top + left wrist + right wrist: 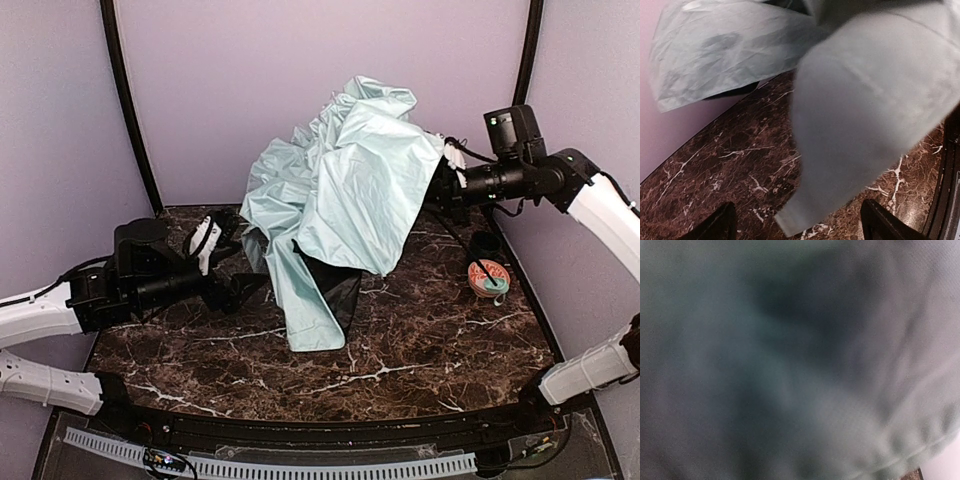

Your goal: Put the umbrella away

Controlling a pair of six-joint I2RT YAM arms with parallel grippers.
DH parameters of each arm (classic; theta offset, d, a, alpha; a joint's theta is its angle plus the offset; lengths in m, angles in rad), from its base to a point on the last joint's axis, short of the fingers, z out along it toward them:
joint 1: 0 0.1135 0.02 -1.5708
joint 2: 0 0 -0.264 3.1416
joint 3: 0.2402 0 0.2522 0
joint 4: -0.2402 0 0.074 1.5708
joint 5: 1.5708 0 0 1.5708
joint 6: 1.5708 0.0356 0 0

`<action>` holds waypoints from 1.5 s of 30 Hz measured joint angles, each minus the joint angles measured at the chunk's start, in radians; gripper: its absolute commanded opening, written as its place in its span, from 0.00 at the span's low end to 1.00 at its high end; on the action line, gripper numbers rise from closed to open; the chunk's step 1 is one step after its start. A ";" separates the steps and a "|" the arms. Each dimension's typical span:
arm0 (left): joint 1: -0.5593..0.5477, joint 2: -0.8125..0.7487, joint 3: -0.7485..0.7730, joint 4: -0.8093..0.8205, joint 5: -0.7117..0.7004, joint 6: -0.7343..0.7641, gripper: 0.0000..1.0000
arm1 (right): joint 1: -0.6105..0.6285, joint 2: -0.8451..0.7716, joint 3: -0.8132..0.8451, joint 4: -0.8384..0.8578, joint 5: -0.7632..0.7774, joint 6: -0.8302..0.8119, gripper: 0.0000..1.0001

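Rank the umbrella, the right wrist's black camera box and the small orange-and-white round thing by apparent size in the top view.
1. umbrella, by far the largest.
2-3. camera box and round thing look about alike. The box is raised nearer the camera, so I won't rank those two.

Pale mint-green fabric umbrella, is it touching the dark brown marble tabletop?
Not touching. The top external view shows the pale mint-green fabric umbrella with its lowest flap hanging above the dark brown marble tabletop.

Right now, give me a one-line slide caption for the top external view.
Mint-green umbrella bunched up, right claw hidden in its fabric, left claw open beside it.
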 measured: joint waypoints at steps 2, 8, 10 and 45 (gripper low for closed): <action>-0.035 0.013 0.000 0.022 0.010 0.014 0.82 | 0.000 -0.005 0.000 -0.002 -0.006 0.002 0.00; -0.062 0.056 0.000 0.083 0.017 0.029 0.23 | 0.000 -0.004 0.000 -0.002 -0.031 0.017 0.00; -0.062 0.056 -0.001 0.101 0.013 0.038 0.05 | 0.000 -0.004 0.000 -0.003 -0.032 0.023 0.00; 0.119 0.288 -0.247 0.621 0.301 0.155 0.00 | 0.093 0.059 0.197 -0.288 -0.264 -0.060 0.00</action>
